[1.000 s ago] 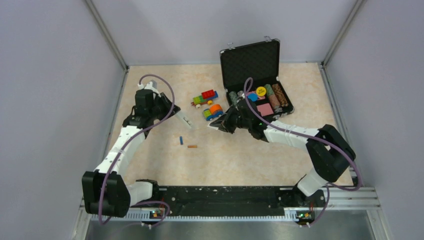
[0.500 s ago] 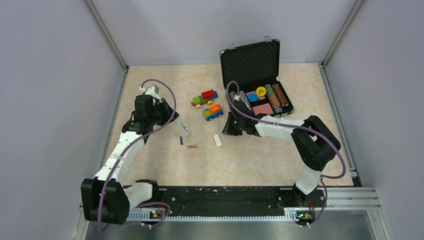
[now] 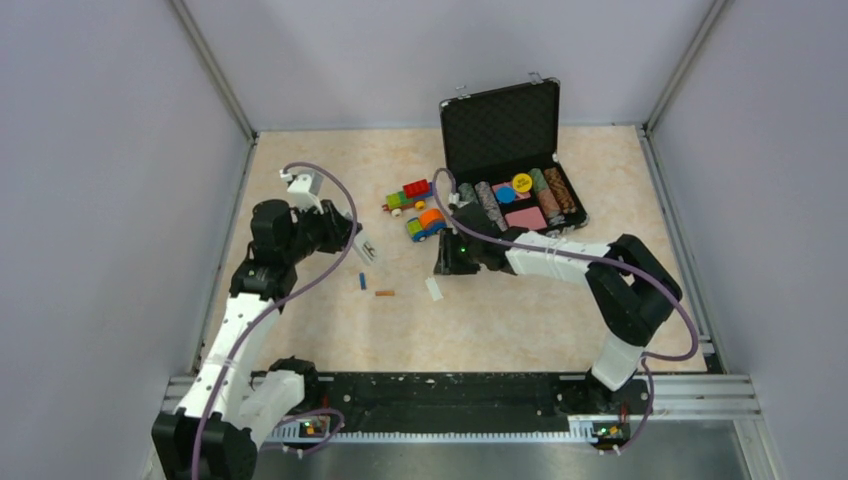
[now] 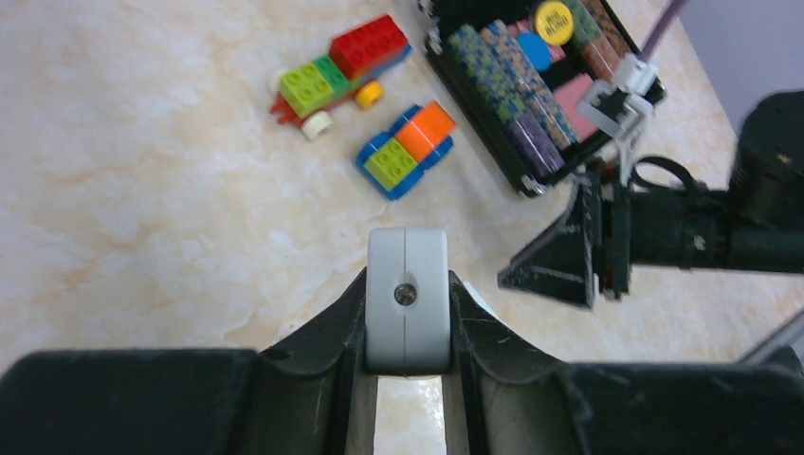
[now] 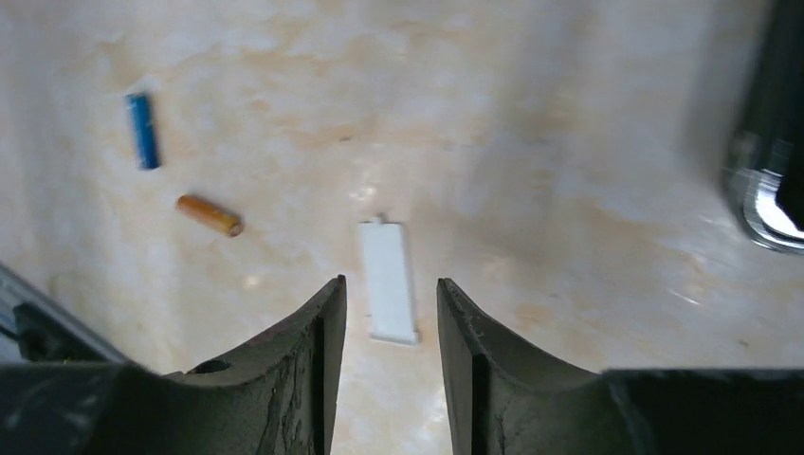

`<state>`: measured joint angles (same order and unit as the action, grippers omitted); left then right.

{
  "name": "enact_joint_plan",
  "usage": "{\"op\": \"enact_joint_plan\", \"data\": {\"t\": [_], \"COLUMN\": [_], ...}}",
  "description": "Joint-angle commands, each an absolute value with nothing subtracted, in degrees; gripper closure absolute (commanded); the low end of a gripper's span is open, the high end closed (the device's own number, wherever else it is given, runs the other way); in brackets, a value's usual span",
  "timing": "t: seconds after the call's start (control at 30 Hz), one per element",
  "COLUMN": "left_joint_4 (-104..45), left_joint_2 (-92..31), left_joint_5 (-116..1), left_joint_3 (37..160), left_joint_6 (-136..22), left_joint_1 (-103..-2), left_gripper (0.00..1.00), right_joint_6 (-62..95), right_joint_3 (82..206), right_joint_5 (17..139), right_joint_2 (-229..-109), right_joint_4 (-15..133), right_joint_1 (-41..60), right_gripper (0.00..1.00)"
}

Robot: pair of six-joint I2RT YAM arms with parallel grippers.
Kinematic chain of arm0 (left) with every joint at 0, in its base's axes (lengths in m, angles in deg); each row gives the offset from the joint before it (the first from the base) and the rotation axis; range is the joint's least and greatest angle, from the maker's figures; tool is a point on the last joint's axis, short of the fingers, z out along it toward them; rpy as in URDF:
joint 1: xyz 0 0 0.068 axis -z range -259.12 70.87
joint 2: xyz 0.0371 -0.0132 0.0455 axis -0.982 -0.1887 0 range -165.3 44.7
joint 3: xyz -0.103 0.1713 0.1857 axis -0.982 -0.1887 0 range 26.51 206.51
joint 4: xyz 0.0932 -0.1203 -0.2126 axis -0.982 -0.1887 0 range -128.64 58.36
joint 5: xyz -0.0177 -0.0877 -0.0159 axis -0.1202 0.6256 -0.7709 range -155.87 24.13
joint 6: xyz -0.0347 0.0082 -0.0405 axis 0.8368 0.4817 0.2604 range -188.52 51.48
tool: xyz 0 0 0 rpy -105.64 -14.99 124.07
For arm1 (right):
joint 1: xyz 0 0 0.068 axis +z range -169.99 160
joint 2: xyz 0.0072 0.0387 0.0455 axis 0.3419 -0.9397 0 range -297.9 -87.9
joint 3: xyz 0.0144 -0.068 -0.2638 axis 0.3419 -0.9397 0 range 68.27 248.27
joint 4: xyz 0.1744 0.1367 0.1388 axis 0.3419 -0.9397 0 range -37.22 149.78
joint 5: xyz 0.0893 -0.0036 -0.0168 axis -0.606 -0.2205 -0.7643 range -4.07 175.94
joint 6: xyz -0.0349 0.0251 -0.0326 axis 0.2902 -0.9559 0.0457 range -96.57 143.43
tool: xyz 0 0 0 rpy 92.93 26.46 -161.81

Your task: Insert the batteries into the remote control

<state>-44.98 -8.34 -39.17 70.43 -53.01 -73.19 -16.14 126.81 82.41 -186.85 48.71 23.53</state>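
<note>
Two grippers: left gripper (image 4: 407,280) loaded, right gripper (image 5: 391,294) empty.
Left fingers: narrow, clamped on the white end of the remote control (image 4: 407,332). In the top view the bar projects past the tips toward 4 o'clock, clear of the table (image 3: 520,320).
Right fingers: parted a modest way with nothing between them. The white battery cover (image 5: 387,256) lies flat on the table just past the tips, long axis 12-to-6 in the right wrist view.
Batteries: both loose on the table, apart from each other, lying between the two grippers.
Deciding relation: from the right fingers, the orange-brown battery (image 5: 210,215) lies at 10 o'clock, long axis 10-to-4. The blue battery (image 5: 142,131) lies farther out on the same side, long axis near 12-to-6.
Nearer arm: the blue one sits closer to the left gripper, the orange-brown one about midway. Only the right gripper is free, so the pick is judged to fall to it.
Right wrist view: shows both batteries and the cover, but not the remote.
Left wrist view: shows the grip on the remote, the toy vehicles (image 4: 370,66) and the right gripper, but no battery.
</note>
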Motion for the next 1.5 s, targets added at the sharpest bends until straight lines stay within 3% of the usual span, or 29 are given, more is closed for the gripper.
{"op": "enact_joint_plan", "data": {"t": [0.0, 0.2, 0.37, 0.53, 0.7, 0.9, 1.13, 1.23, 1.3, 1.47], "left_joint_4": [-43.11, -58.17, -69.87, -73.50, -73.60, -71.72, -70.08, -69.55, -69.39, -69.00], "left_joint_2": [-4.43, -4.58, -6.07, -5.98, -7.01, -7.42, -7.84, -8.02, -8.27, -8.22], "left_joint_5": [-53.66, -78.15, -84.32, -83.07, -77.44, -74.52, -72.70, -72.55, -72.40, -72.02], "left_joint_3": [72.46, 78.98, 83.29, 84.62, 85.57, 84.35, 83.21, 83.02, 83.02, 82.94], "left_joint_6": [-50.19, -36.73, -29.25, -27.96, -28.59, -28.31, -28.03, -28.20, -28.26, -28.76], "left_joint_1": [-73.32, -73.32, -73.65, -76.73, -81.59, -82.28, -82.47, -82.55, -82.62, -82.72], "left_gripper": [1.00, 1.00, 1.00, 1.00, 1.00, 1.00, 1.00, 1.00, 1.00, 1.00], "right_joint_6": [-2.95, 6.59, 13.21, 21.03, 24.79, 28.23, 32.06, 32.85, 32.77, 32.15], "right_joint_3": [133.79, 140.79, 145.17, 147.19, 150.16, 152.55, 151.45, 151.55, 151.92, 151.96], "right_joint_5": [77.19, 77.44, 79.39, 82.65, 83.61, 89.46, 91.81, 90.53, 89.77, 87.05], "right_joint_2": [-186.77, -195.31, -201.19, -204.85, -208.35, -210.28, -208.83, -208.73, -208.82, -208.15], "right_joint_4": [54.43, 57.59, 58.96, 59.29, 56.18, 51.46, 47.59, 45.91, 44.60, 42.95], "right_joint_1": [30.06, 36.62, 39.42, 41.95, 42.72, 43.96, 44.77, 44.77, 44.78, 44.76], "right_gripper": [0.58, 0.51, 0.42, 0.29, 0.32, 0.50, 0.51, 0.58, 0.58, 0.44]}}
